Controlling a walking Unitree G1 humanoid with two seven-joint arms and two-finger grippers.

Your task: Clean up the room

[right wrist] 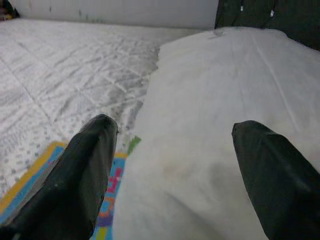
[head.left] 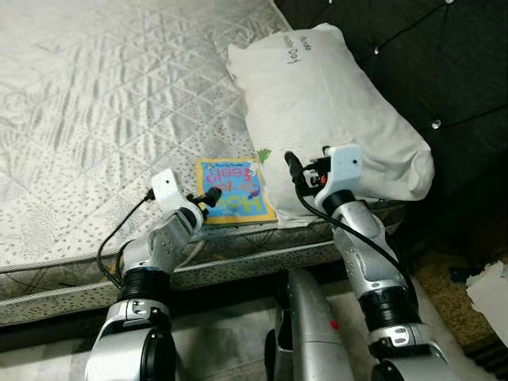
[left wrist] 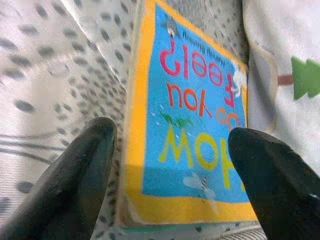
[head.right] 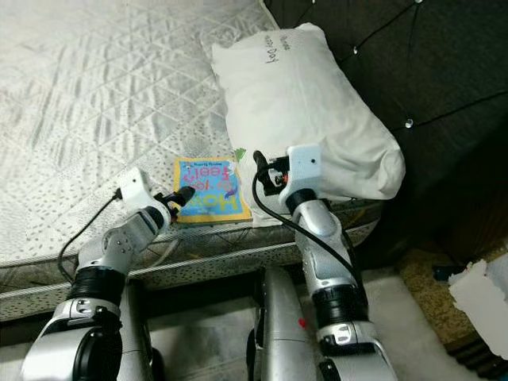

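Note:
A children's board book with a blue cover and yellow border lies flat on the mattress near its front edge, touching the white pillow. My left gripper is open at the book's near left corner, with its fingers astride that corner in the left wrist view, where the book is close up. Raised over the pillow's near end, my right gripper is open too, and its fingers frame the pillow in the right wrist view.
A dark tufted headboard stands behind the pillow at the right. The mattress edge and bed frame run just before my arms. Something white lies on the floor at the far right.

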